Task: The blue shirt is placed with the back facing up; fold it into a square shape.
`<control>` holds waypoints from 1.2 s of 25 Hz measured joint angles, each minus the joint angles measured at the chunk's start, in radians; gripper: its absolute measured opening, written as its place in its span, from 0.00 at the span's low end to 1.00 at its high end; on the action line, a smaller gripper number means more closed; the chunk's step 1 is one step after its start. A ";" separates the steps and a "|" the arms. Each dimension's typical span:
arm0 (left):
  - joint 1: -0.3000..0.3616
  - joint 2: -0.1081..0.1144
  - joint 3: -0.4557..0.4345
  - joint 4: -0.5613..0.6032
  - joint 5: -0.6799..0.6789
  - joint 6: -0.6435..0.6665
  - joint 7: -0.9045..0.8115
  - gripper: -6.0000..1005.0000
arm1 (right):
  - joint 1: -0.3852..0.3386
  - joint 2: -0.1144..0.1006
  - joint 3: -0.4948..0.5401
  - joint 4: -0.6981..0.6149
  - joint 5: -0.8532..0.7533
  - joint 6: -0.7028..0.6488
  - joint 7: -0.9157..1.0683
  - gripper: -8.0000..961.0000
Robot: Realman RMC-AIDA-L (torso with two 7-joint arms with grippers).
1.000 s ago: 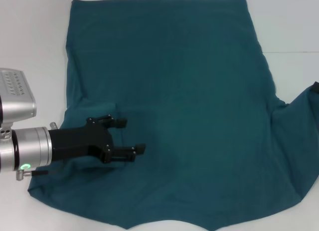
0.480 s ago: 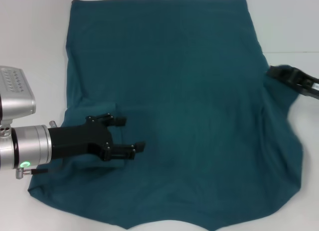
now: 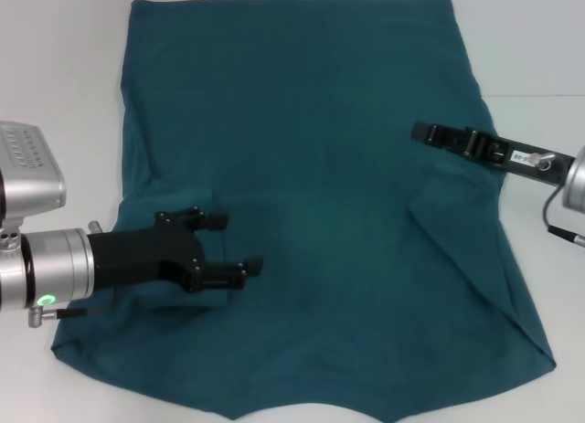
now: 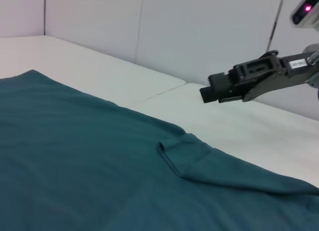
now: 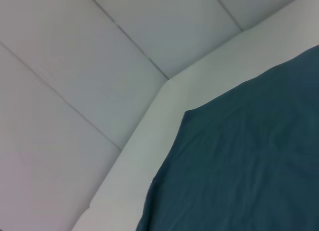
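The blue shirt [image 3: 311,167] lies spread flat on the white table [image 3: 55,67], plain side up. Its right sleeve [image 3: 457,231] is folded inward onto the body; the folded corner shows in the left wrist view [image 4: 182,153]. My left gripper [image 3: 239,244] is open and empty, low over the shirt's left lower part. My right gripper [image 3: 422,131] reaches in from the right, above the shirt's right side and just above the folded sleeve. It holds nothing and also shows in the left wrist view [image 4: 212,91], clear of the cloth. The right wrist view shows only the shirt [image 5: 249,156], the table and the wall.
The white table [image 4: 149,86] surrounds the shirt, with bare surface at the left and the far right. A pale wall [image 5: 75,66] stands behind the table. The shirt's near edge reaches the bottom of the head view.
My right gripper came in from the right edge, carried the right sleeve inward over the shirt, and let it go. The sleeve now lies folded. My left arm barely moved.
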 joint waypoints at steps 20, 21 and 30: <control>0.000 -0.003 -0.001 0.000 -0.008 -0.016 -0.017 0.93 | -0.115 -0.106 -0.017 -0.003 -0.075 -0.069 0.134 0.93; 0.001 -0.003 -0.003 0.000 -0.008 -0.017 -0.024 0.93 | -0.115 -0.103 -0.016 -0.003 -0.074 -0.082 0.127 0.93; 0.035 0.001 -0.086 0.010 -0.002 -0.021 -0.100 0.93 | -0.131 -0.064 0.000 0.004 -0.001 -0.195 0.004 0.93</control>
